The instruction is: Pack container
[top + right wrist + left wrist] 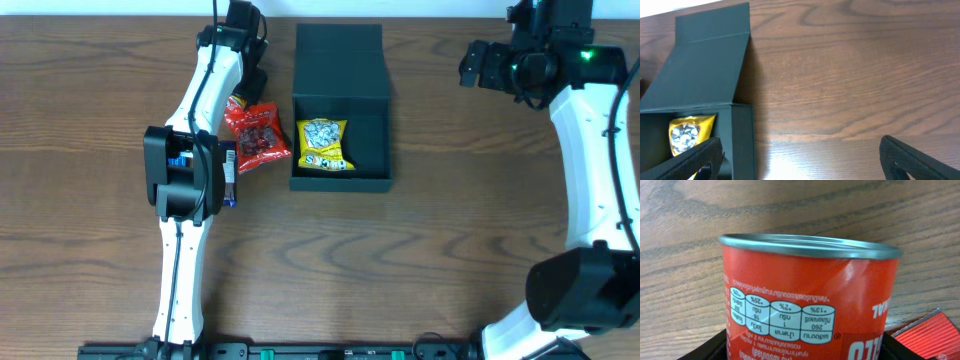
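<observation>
The container (340, 172) is a dark teal-black box lying open, its flap lid (340, 60) folded back. A yellow snack packet (323, 145) lies inside it. A red can (805, 295) with a silver rim fills the left wrist view. My left gripper (800, 352) is open, with its black fingers (705, 347) close on either side of the can. In the overhead view that gripper (250, 85) covers most of the can (237, 103). A red packet (262, 135) lies just left of the box. My right gripper (805, 165) is open and holds nothing, high above the table, well to the right of the box.
A dark bar-like packet (229, 175) lies partly under the left arm's elbow (185, 180). The right arm (590, 150) runs along the table's right side. Bare wood lies in front of the box and to its right.
</observation>
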Action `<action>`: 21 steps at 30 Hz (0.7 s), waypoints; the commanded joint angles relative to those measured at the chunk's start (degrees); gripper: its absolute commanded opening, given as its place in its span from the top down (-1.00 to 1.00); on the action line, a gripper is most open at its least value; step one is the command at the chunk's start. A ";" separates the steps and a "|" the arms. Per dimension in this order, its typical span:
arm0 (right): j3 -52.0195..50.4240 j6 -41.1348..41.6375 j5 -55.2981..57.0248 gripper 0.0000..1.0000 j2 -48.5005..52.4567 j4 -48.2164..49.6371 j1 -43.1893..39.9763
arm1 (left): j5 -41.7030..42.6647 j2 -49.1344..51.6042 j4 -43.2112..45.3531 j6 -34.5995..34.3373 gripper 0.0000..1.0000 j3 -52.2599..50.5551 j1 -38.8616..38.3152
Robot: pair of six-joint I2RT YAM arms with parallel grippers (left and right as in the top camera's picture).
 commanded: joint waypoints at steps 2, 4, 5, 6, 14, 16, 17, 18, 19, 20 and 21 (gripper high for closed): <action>0.37 0.76 1.53 -0.99 -0.44 -0.07 -2.01 | -0.39 -2.89 -0.50 -4.22 -0.30 4.81 -0.26; 0.37 0.79 1.53 -0.98 -0.44 -0.09 -3.21 | -0.39 -4.37 -0.76 -5.22 -0.30 6.03 -0.81; 0.37 0.79 1.53 -0.99 -0.44 -0.09 -3.72 | -0.37 -5.20 -0.94 -5.31 -0.30 6.34 -1.09; 0.37 0.79 1.53 -0.98 -0.44 -0.13 -4.28 | -0.39 -6.14 -1.05 -5.62 -0.30 6.40 -1.44; 0.37 0.79 1.53 -0.99 -0.44 -0.26 -8.37 | -0.35 -12.37 -5.57 -11.72 -0.30 6.40 -5.09; 0.37 0.79 1.53 -0.98 -0.44 -0.26 -9.53 | -0.35 -13.55 -7.67 -13.62 -0.29 6.40 -6.71; 0.37 0.76 1.53 -0.98 -0.44 -0.26 -10.08 | -0.28 -14.10 -8.66 -14.91 -0.29 6.40 -7.61; 0.37 0.76 1.53 -0.98 -0.44 -0.28 -10.49 | 0.07 -14.40 -9.38 -15.85 -0.29 6.40 -8.39; 0.37 0.76 1.53 -0.98 -0.44 -0.28 -10.88 | 0.74 -14.75 -10.29 -16.92 -0.29 6.40 -9.35; 0.37 0.76 1.53 -0.98 -0.44 -0.28 -11.34 | 1.84 -15.04 -11.17 -17.94 -0.29 6.40 -10.38; 0.37 0.74 1.53 -0.98 -0.44 -0.31 -11.80 | 3.10 -15.21 -12.31 -20.31 -0.29 6.40 -11.85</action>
